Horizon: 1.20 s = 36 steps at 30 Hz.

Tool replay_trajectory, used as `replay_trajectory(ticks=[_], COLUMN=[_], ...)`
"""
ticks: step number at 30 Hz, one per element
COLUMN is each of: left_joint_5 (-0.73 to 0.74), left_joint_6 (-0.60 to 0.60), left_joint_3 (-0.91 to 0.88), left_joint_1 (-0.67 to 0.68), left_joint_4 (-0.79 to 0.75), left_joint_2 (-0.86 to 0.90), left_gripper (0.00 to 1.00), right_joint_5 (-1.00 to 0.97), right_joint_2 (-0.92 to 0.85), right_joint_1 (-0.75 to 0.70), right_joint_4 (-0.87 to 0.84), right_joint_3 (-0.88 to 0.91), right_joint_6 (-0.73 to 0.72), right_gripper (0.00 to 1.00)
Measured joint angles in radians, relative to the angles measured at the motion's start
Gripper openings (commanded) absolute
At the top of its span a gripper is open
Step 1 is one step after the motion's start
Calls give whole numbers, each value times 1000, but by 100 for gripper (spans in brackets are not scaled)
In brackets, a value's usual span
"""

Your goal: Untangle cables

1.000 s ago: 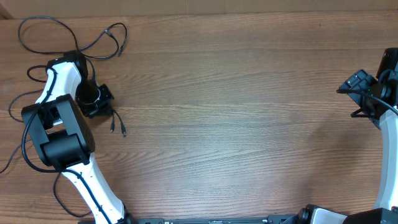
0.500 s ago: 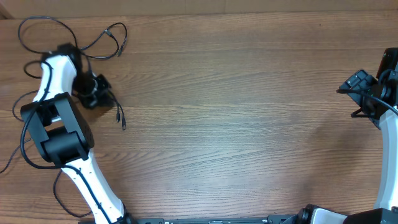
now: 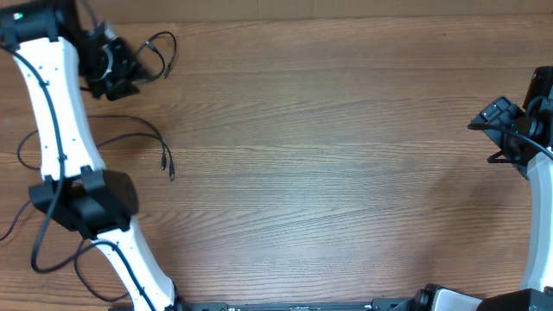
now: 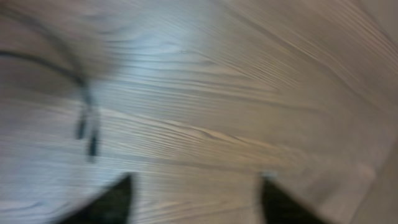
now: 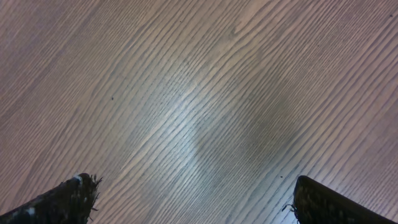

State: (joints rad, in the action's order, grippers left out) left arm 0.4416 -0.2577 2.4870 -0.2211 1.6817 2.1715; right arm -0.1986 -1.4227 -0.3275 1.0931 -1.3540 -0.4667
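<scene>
Spreading the strands seems under way. The left tool (image 4: pixel 196 198) gapes empty, with the cables (image 4: pixel 86 111) ahead-left of it on the counter (image 4: pixel 249 93). Next it must pinch one strand. The right tool (image 5: pixel 193 202) is also spread and empty.

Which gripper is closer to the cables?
Left. The left gripper is at the far left, right beside the cables, open and holding nothing. The right gripper is across at the far right, also open, with no cable near it.

left wrist: cables (image 4: pixel 86 106) blurred | overhead: partly hidden under left arm (image 3: pixel 56 104) | right arm (image 3: pixel 540 186) cut by edge
</scene>
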Motion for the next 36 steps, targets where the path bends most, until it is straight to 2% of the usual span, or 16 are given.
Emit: replay_trajectory(ticks=[7,14,19,22,28,36], left_joint_5=[49,64,60,27,-66,-118], left_joint_6=[42,56,56,51,13,-1], left_joint_3=[9,14,14,14,14,14], left_joint_1=[194,380,498,560,582,579], left_joint_4=[3,5,6,6,6,6], left_joint_2=[-179,-282,-306,-317,-339,-349], left_gripper=[100,100,100,100,100,100], right_joint_5=[0,10,131,259,494,572], right_joint_2=[0,0,0,0,0,118], right_joint_1=[0,0,0,0,2,64], right_joint_4=[-112,-124,-105,-35,61,162], right_joint_3=[-1,-2,-2,-2,-3,-3], right_joint_6=[0,-1,-2,0,62,116], right_gripper=[100,100,100,100,100,100])
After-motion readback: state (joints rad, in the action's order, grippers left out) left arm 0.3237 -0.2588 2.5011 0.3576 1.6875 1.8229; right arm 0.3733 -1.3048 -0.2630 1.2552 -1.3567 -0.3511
